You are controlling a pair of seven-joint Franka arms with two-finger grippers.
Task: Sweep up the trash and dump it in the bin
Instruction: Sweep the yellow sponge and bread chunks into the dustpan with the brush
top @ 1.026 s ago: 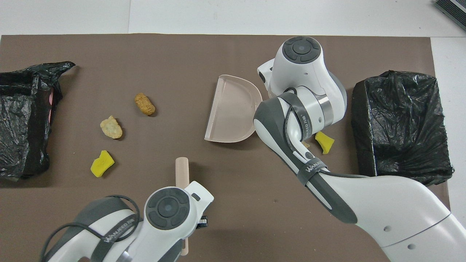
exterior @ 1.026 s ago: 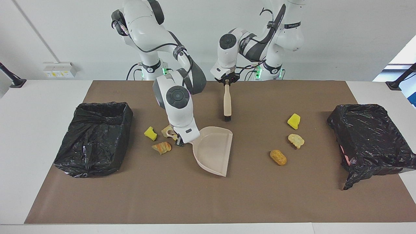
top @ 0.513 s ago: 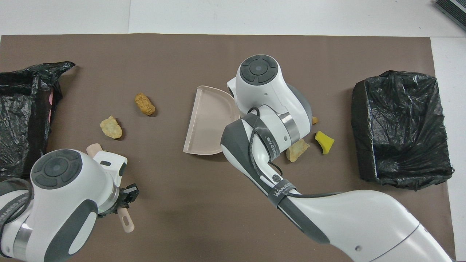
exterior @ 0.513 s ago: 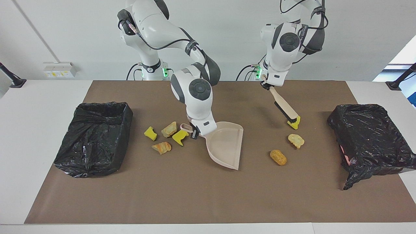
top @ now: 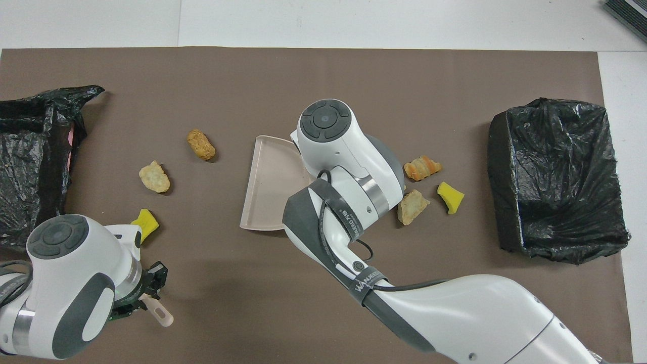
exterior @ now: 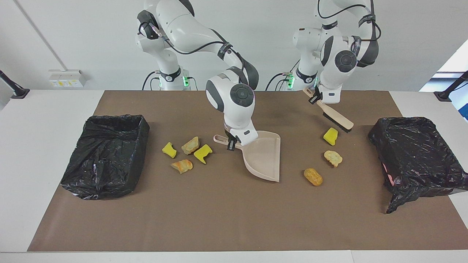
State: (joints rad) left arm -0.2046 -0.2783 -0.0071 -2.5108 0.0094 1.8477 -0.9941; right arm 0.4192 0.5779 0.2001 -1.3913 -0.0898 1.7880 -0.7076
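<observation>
Arms first: your right arm reaches from its base out over the middle of the desk (exterior: 234, 226), wrist bent steeply down, and the right gripper (exterior: 231, 143) has its fingers clamped on the handle of the beige dustpan (exterior: 265, 157). That pan is smooth plastic, D-shaped, lying on the brown mat (exterior: 219, 212), its straight open lip turned toward the left arm's end of the desk. Your left arm is folded high near its base, wrist angled down, and the left gripper (exterior: 314, 98) has its fingers closed on the handle of the brush (exterior: 334, 117). The brush slants downward, pale wood with dark bristles underneath, its head just over a yellow chunk (exterior: 330, 136).

Trash now: seven scraps on the mat. At the left arm's end you've got that spongy yellow chunk, a pale crusty lump (exterior: 333, 157) farther from the robots, and a tan bread-like oval (exterior: 313, 176) farther still. At the right arm's end, beside the dustpan handle, sit two yellow sponge pieces (exterior: 169, 149) (exterior: 203, 153), a tan lump (exterior: 191, 145) and an orange ridged piece (exterior: 182, 166). Crinkly black-lined bins stand at each end: one by the right arm (exterior: 106, 157), one by the left (exterior: 415, 157).
</observation>
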